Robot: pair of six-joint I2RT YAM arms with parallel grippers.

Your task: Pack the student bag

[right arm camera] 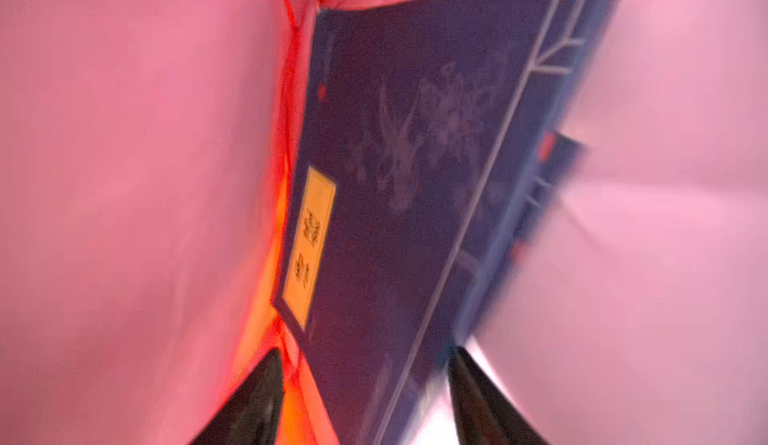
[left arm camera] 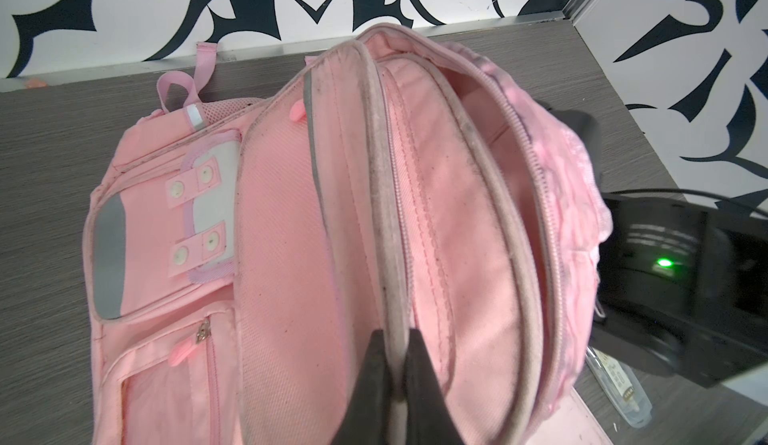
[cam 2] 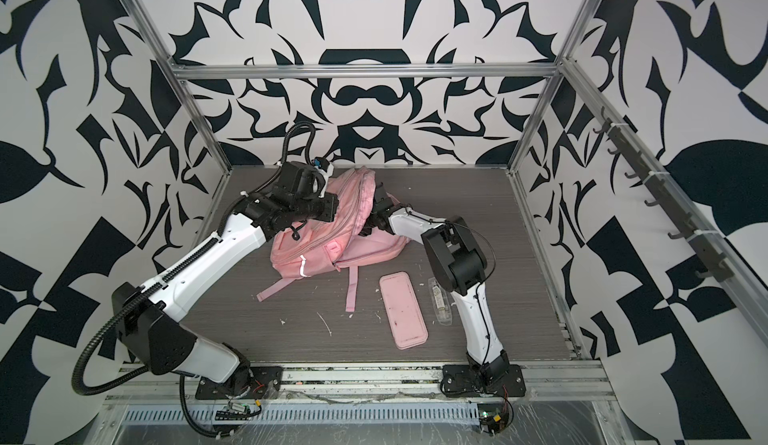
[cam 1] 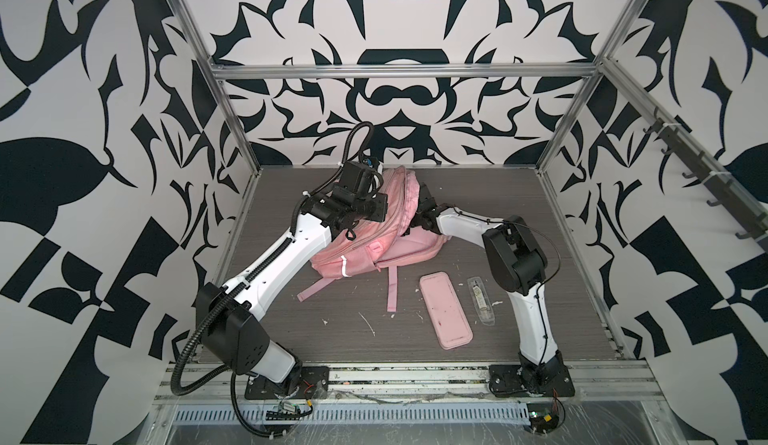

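The left arm (cam 1: 286, 264) stretches forward and inward, wrist raised, its left pincer (left arm camera: 397, 339) pressed shut on the rim of the student bag (left arm camera: 282, 222). The right arm (cam 1: 534, 318) rises, folds at the elbow and reaches inward low, the right pincer (right arm camera: 365, 351) with fingers parted.

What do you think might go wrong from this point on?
1. The left jaws pinch only the thin rim of the bag; a slip would let the bag close on the right arm.
2. The open right jaws straddle the book inside; backing out may drag it along.
3. That arm could sweep the pencil case.
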